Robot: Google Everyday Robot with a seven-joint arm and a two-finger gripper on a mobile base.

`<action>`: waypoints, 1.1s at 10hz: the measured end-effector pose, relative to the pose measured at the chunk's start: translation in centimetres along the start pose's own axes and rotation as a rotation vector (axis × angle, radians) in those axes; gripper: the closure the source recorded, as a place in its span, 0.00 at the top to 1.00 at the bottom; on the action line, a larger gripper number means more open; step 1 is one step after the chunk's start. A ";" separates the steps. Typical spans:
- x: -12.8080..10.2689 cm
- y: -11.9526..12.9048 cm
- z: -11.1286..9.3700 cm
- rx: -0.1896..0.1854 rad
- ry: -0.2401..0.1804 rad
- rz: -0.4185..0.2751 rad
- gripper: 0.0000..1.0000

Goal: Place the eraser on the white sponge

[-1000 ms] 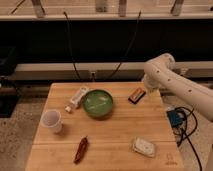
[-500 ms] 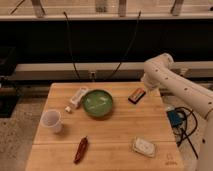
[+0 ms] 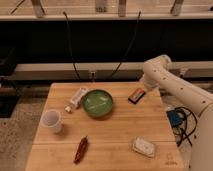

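Gripper (image 3: 143, 90) hangs low near the table's far right corner, right at the eraser (image 3: 136, 95); it is open and holding nothing. The eraser, a small dark block with an orange band, lies flat, its long axis slanting from near-left to far-right, just right of the green bowl (image 3: 98, 103). The white sponge (image 3: 144, 147) lies toward the near right corner of the pale wooden table (image 3: 120, 131), before a dark wall (image 3: 100, 40).
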State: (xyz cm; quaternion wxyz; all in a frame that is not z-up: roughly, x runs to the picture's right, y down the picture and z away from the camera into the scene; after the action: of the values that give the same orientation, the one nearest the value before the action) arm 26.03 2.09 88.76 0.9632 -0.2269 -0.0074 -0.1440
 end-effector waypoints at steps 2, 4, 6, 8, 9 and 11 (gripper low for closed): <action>0.3 -0.1 1.1 -0.007 -0.004 -0.021 0.80; 0.1 -0.5 1.7 -0.010 -0.010 -0.047 0.80; -0.6 -0.5 2.8 -0.022 -0.020 -0.079 0.80; -0.5 -0.6 3.6 -0.031 -0.022 -0.104 0.80; -0.6 -0.6 3.9 -0.036 -0.023 -0.113 0.80; -1.2 -0.7 4.5 -0.046 -0.032 -0.146 0.80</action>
State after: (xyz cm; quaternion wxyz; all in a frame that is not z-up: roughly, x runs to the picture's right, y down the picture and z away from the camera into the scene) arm 24.93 3.77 93.07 0.9444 -0.2499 -0.0358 -0.2104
